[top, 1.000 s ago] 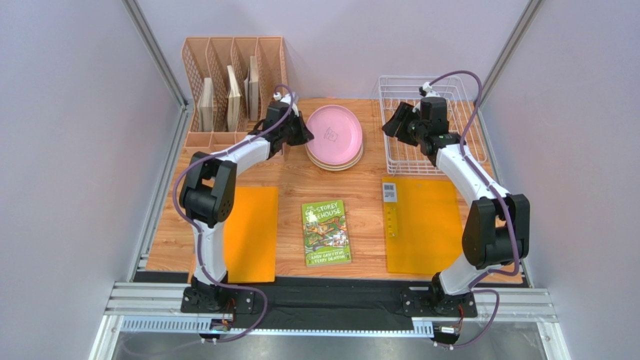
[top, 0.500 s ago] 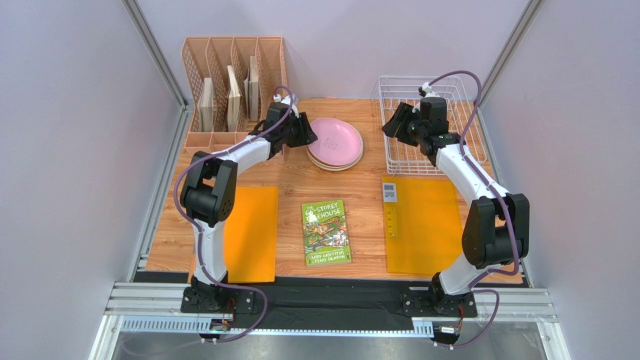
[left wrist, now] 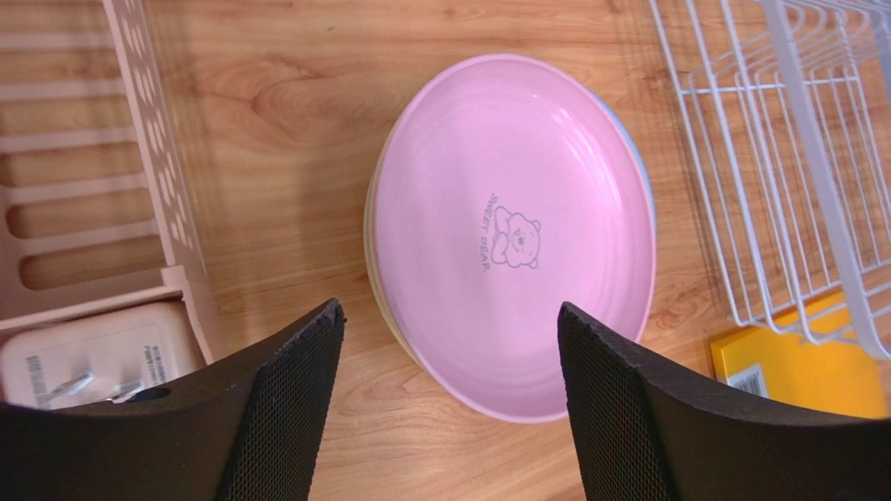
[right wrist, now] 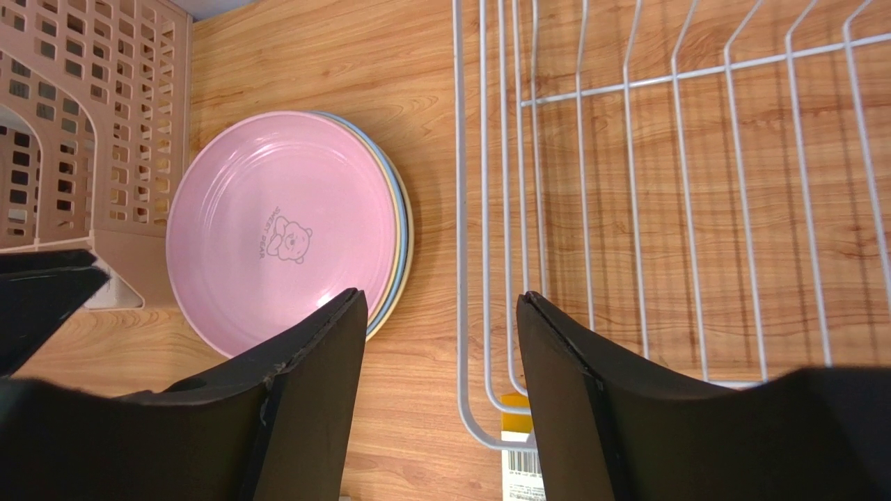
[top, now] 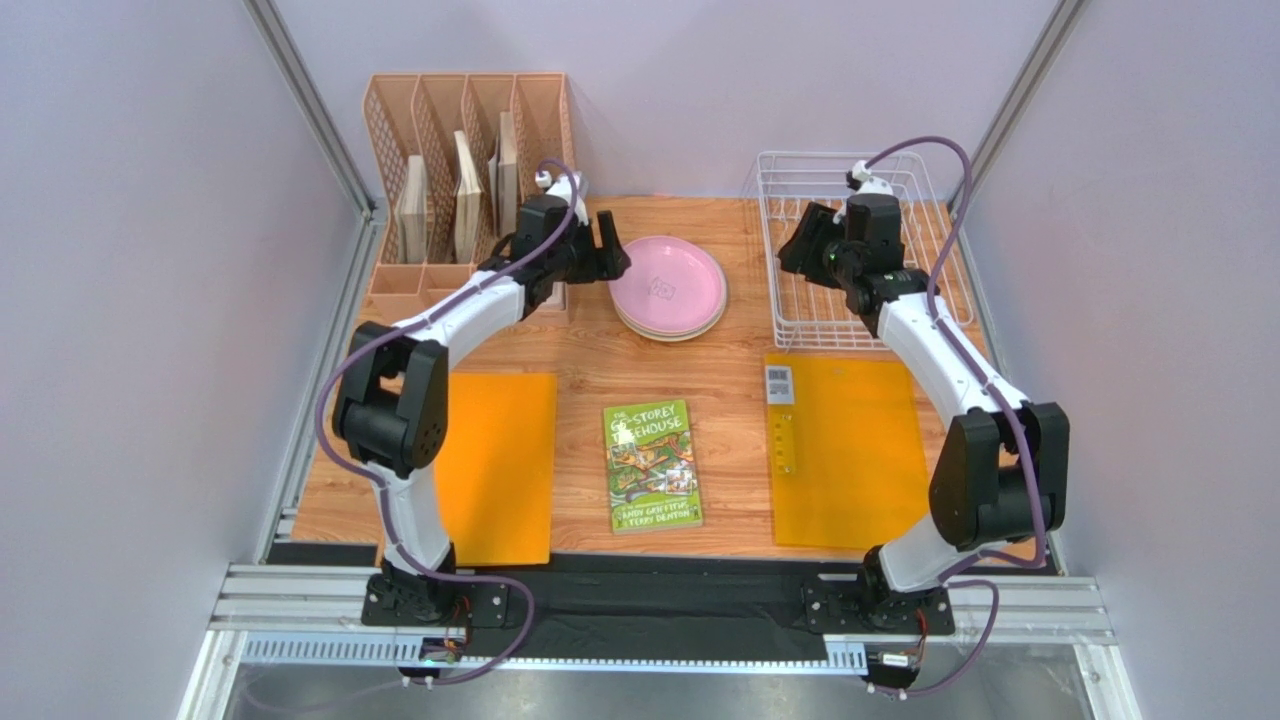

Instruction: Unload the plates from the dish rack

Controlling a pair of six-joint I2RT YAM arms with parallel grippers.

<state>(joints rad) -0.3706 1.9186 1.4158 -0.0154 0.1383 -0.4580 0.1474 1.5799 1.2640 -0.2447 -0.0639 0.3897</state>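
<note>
At the far left corner of the wooden table [top: 721,375] stands a pinkish-tan slotted organizer [top: 451,105] with a few flat boards upright in its slots. Nearer the front, a left orange mat [top: 504,465] lies flat.

Just right of the organizer, the left gripper [top: 609,248] hangs over the left edge of the plates [top: 669,285]. It is released: in the left wrist view its two black fingers [left wrist: 293,407] stand wide apart with nothing between them, and the plates show in the gap below.

The plates lie stacked flat on the bare wood between the organizer and the dish rack [top: 834,308], touching neither. The pink one is on top, with a small bear mark at its centre. Blue and cream rims show beneath it on the right side.

A green book [top: 652,465] lies nearer the front, well apart from the stack.

The right gripper [top: 796,252] hovers over the left side of the white wire rack. It too is released, its fingers [right wrist: 303,407] spread and gripping nothing. A right orange mat [top: 849,450] lies in front of the rack.
</note>
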